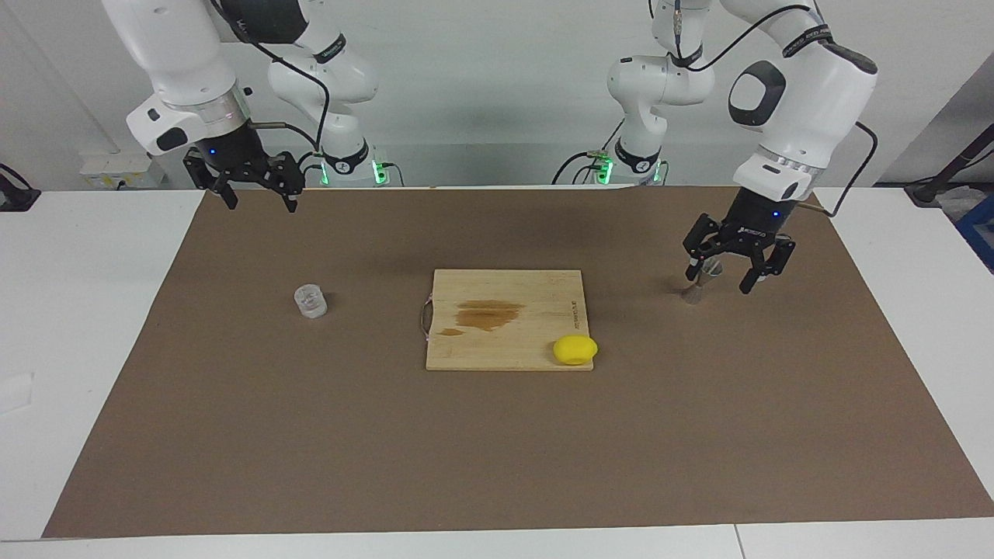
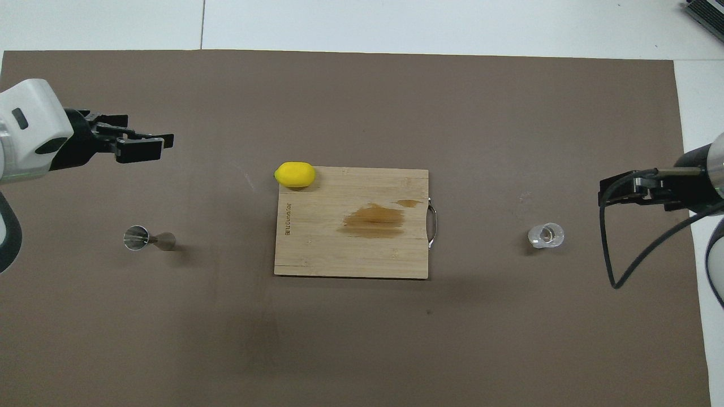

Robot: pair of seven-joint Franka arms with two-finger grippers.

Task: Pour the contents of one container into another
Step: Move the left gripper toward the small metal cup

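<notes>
Glass cup (image 1: 311,301) stands upright on the brown mat (image 1: 233,435), toward the right arm's end of the table, well apart from the wooden cutting board (image 1: 536,287) in the middle of the mat. In the facing view the right gripper (image 1: 260,198) hangs in the air over the mat's edge nearest the robots, its fingers spread wide and holding nothing. The left gripper (image 1: 720,279) is high in the air, off to one side of the metal jigger (image 1: 693,289), which stands toward the left arm's end; its fingers are wide apart and do not touch it. A yellow lemon (image 1: 575,349) lies at the board's corner farthest from the robots, and a dark wet stain (image 1: 488,313) marks the board.

In the overhead view the glass cup (image 2: 546,235) stands alone, and the right gripper (image 2: 608,191) is beside it. The jigger (image 2: 148,238) stands on the mat (image 2: 362,339), with the left gripper (image 2: 148,144) also wide. The lemon (image 2: 294,174) sits on the corner of the board (image 2: 317,249).
</notes>
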